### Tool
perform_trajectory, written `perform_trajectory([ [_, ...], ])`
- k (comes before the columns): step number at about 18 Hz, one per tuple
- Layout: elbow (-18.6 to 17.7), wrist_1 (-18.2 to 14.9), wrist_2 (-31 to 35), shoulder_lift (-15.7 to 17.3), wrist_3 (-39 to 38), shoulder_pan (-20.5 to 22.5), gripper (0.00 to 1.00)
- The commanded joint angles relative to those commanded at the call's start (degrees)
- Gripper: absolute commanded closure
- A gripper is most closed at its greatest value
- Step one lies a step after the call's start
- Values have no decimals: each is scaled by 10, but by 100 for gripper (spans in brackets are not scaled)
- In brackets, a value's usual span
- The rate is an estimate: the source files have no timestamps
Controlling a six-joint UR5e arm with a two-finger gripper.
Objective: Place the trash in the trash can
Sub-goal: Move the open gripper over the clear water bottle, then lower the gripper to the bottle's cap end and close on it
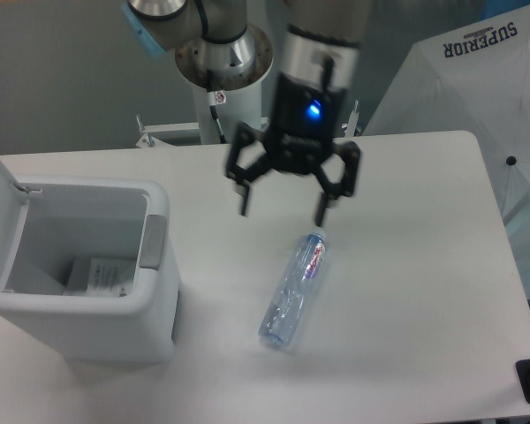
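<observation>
With 1 of the 2 items, the wrapper [102, 276], lying inside the open trash can [155, 291], the gripper [283, 209] hangs empty with its fingers spread wide high above the capped end of the bottle [293, 290], which lies ungrasped on the table [406, 265].

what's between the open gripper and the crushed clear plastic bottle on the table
Nothing visible. The open gripper hangs high above the cap end of the crushed clear plastic bottle, with only bare white table around it.
</observation>
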Motion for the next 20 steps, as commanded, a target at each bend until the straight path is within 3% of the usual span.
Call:
perform_trajectory([
  [7,-3,-4,63,-69,55,0,0],
  [20,-9,-5,149,-144,58,-57,0],
])
